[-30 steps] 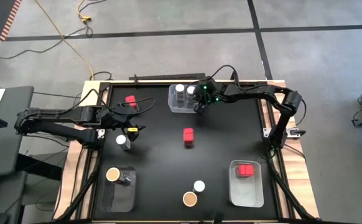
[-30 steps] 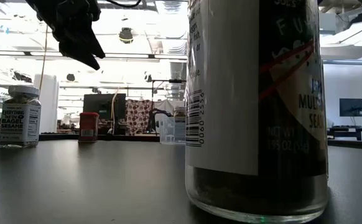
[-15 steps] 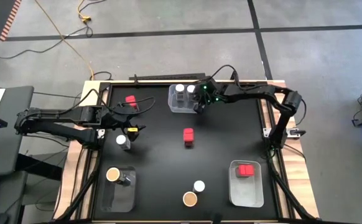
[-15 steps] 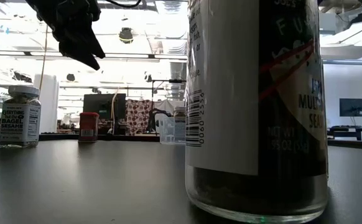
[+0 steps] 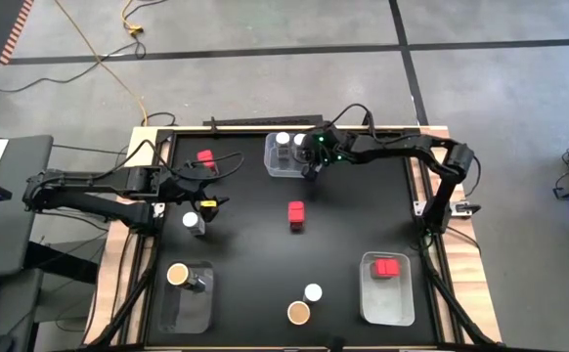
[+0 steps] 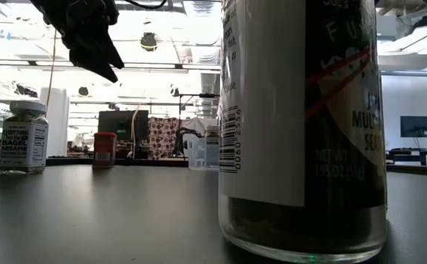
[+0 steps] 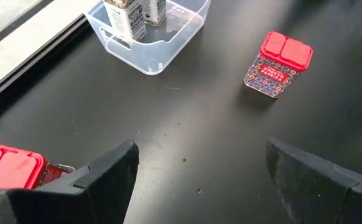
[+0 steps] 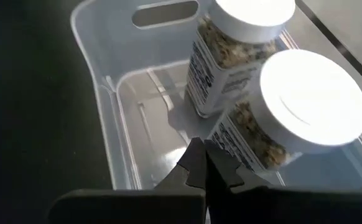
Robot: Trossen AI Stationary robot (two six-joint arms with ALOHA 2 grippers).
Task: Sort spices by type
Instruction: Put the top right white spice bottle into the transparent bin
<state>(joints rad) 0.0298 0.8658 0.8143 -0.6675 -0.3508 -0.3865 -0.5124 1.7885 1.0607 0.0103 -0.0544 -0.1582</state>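
A clear bin [image 5: 275,166] at the far middle holds two white-lidded spice jars [image 8: 311,99], [image 8: 246,15]. My right gripper [image 8: 204,163] is shut, its tips inside the bin beside the nearer jar; in the high view it [image 5: 310,168] is at the bin's right side. My left gripper [image 7: 199,174] hovers open at the table's left [image 5: 204,194] with nothing between its fingers. Red boxes stand at the far left [image 5: 206,156] and in the middle [image 5: 296,215]. A white-lidded jar [image 5: 193,222] stands near my left gripper. My right gripper's shut fingertips [image 8: 196,155] stand right at the lower side of the nearer white-lidded jar [image 8: 231,140], slanting down into the bin from the table's right. Whether they touch the jar I cannot tell.
A bin at the near left [image 5: 172,311] holds a tan-lidded jar [image 5: 177,274]. A bin at the near right [image 5: 387,305] holds red boxes [image 5: 389,267]. A white-lidded jar [image 5: 313,291] and a tan-lidded jar [image 5: 298,312] stand at the near middle; one [image 6: 301,125] fills the low view.
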